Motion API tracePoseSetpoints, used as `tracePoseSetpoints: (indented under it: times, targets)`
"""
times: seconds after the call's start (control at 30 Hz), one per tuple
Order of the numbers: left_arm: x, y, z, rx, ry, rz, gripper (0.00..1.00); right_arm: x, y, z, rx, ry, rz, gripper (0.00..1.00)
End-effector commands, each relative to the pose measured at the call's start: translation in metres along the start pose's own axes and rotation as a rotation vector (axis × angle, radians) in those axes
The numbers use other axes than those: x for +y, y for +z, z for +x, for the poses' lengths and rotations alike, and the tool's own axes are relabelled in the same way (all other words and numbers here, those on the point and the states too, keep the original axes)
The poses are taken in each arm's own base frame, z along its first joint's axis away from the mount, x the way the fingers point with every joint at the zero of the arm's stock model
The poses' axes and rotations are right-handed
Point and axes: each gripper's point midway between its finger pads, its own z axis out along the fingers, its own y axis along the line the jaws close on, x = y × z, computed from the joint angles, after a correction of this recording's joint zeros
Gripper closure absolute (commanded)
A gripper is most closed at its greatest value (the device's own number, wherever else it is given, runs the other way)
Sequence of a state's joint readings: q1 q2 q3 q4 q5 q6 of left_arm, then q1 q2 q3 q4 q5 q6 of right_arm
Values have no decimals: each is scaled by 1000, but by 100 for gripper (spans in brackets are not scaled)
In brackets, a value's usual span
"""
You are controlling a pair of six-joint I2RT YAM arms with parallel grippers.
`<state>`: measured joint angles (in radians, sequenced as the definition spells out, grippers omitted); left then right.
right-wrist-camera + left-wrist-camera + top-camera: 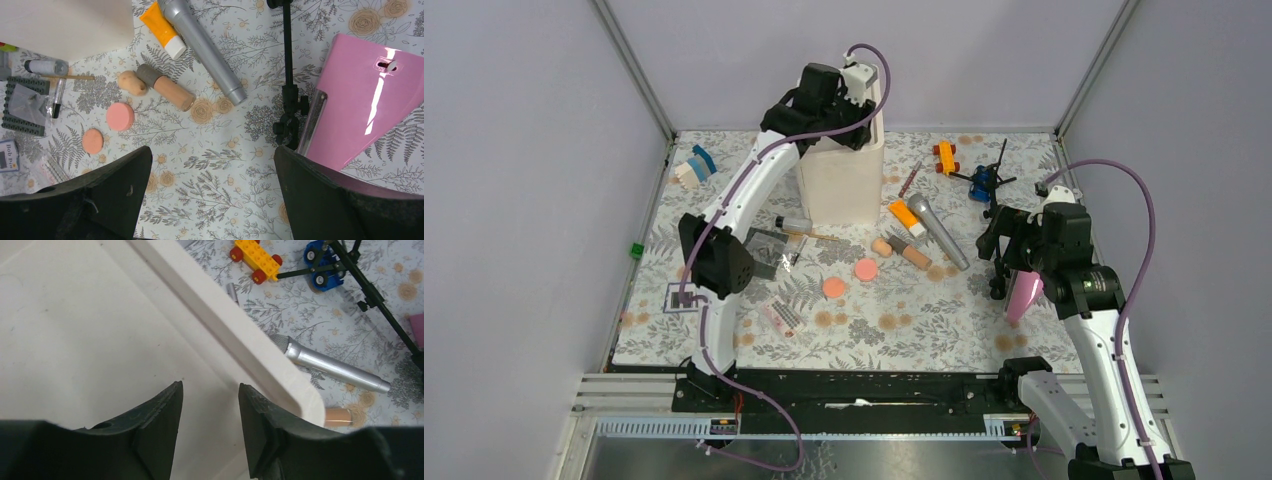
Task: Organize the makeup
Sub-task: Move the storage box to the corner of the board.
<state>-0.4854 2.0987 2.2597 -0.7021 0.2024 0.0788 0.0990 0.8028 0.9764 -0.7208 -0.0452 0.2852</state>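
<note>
Beige tube [339,416] tip past box [240,335]; left gripper [210,390] ajar, right gripper [212,155] wide, empty

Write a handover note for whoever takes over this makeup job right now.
Left gripper: open, empty, over the white box.
Right gripper: open wide, empty, above the table.
On the table: orange tube, beige tube, two pink discs, clear bottle.
Done: no makeup visible in the box.
Left: all of these, likely into the box.
</note>
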Motion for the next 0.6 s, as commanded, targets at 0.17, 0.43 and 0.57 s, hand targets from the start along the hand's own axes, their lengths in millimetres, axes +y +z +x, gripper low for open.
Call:
tracePoseSetpoints:
  times: [0.17, 0.43, 0.57]
  targets:
    - [-45, 20, -13, -32, 13, 164, 52, 2, -3, -6, -36, -9, -13, 1]
    - [-53, 34, -34, -118, -21, 223, 52, 0, -4, -5, -44, -10, -5, 1]
    - [-46, 29, -43, -144, -68, 214, 52, -1, -4, -6, -50, -9, -1, 1]
